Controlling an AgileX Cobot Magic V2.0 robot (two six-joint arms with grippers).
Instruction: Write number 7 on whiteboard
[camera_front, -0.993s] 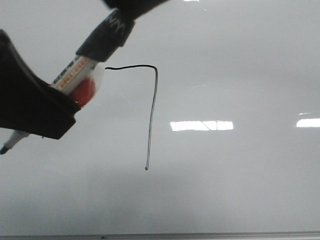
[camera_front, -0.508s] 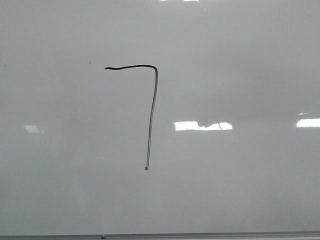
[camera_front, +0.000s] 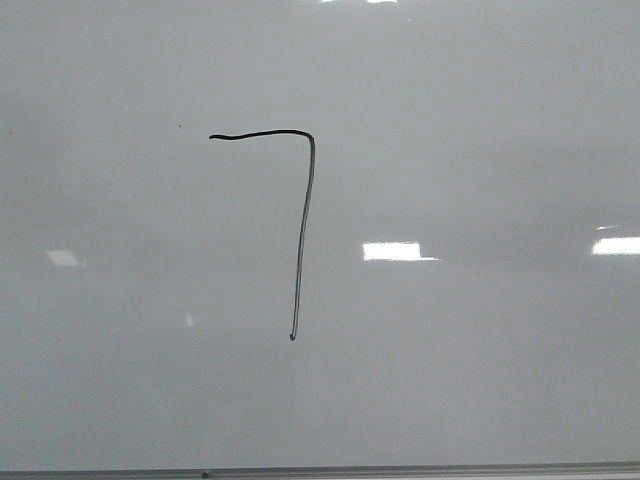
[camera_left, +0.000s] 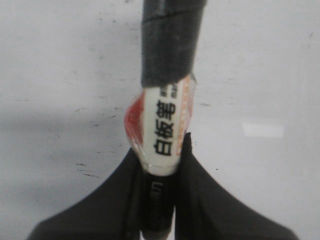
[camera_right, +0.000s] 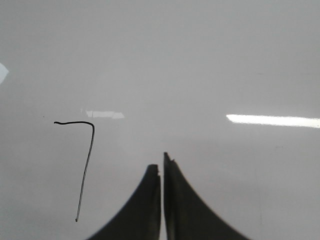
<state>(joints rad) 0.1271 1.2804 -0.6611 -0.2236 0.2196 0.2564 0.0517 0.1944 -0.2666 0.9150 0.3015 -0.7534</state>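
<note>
Left jaws (camera_left: 162, 165) clamped on a marker (camera_left: 162, 135): two matte black, smoothly curved fingers (camera_left: 200, 195) pinching the barrel from both sides. Barrel white and glossy, printed with black characters, backed by an orange-red patch under shiny clear wrap; above that, a sleeve of dull dark grey tape (camera_left: 170, 45) wound round the shaft. Behind the marker, a pale surface flecked with small dark scuffs. Right jaws (camera_right: 162, 172) pressed nearly together, only a hairline slit between the two tapering black fingers (camera_right: 177, 200), with nothing gripped. Beyond them, off to the side and well apart, the number 7 (camera_right: 85, 165) in thin black ink. In the front view, the number 7 (camera_front: 302, 230) drawn on the whiteboard (camera_front: 480, 120), left of centre: a short, slightly wavy horizontal bar, a rounded corner, then a long, nearly vertical stroke ending in a tiny blob. Board smooth, glossy, pale grey-white, with bright rectangular light reflections (camera_front: 392, 251) and a thin grey metal edge strip (camera_front: 400, 470) along the near side. No arm visible in that view.
</note>
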